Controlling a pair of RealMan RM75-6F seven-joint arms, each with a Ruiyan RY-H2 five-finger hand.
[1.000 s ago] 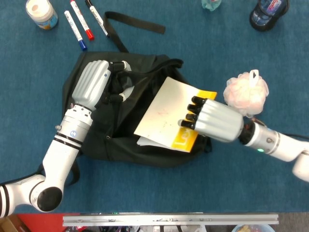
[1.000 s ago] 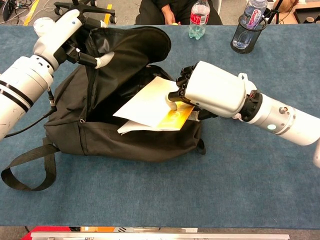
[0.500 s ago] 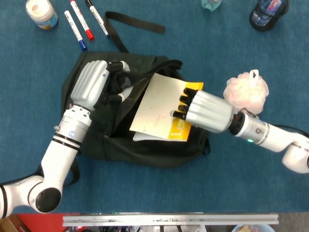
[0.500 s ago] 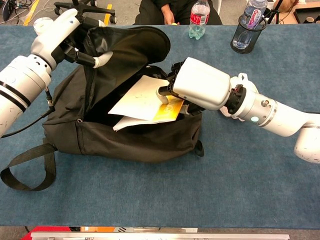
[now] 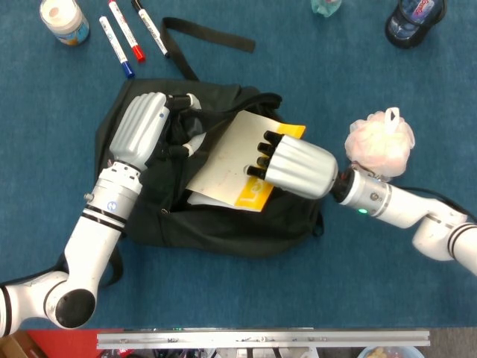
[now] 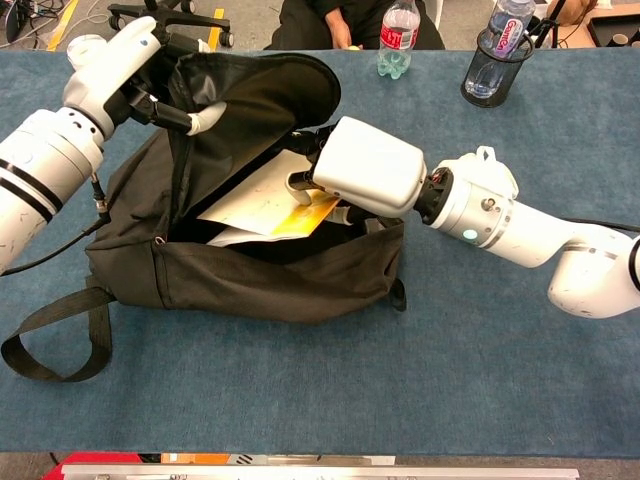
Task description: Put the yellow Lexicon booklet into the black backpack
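While the left hand (image 5: 145, 130) grips the upper flap of the black backpack (image 6: 250, 270) and holds it lifted, the bag's mouth gapes wide in the middle of both frames. The right hand (image 6: 365, 170) is clamped on the yellow Lexicon booklet (image 5: 223, 160), dark fingers (image 5: 262, 153) lying across its top face and the thumb pressed on it in the chest view. The booklet is tilted, its lower left end already down inside the opening, its upper right corner showing yellow beside the right hand. Most of its visible face is pale; a yellow strip shows along the lower edge.

On the blue table (image 5: 358, 82), at the upper left of the head view, stand a small white jar (image 5: 63, 19) and three markers (image 5: 119, 45) side by side, just above the backpack. A pink mesh sponge (image 5: 380, 142) lies at the right, just beside the right wrist. At the top right sits a dark cup holding a bottle (image 6: 497, 55), and a clear water bottle (image 6: 397, 40) stands at the top centre. One backpack strap (image 6: 45, 335) loops out at the lower left of the chest view.
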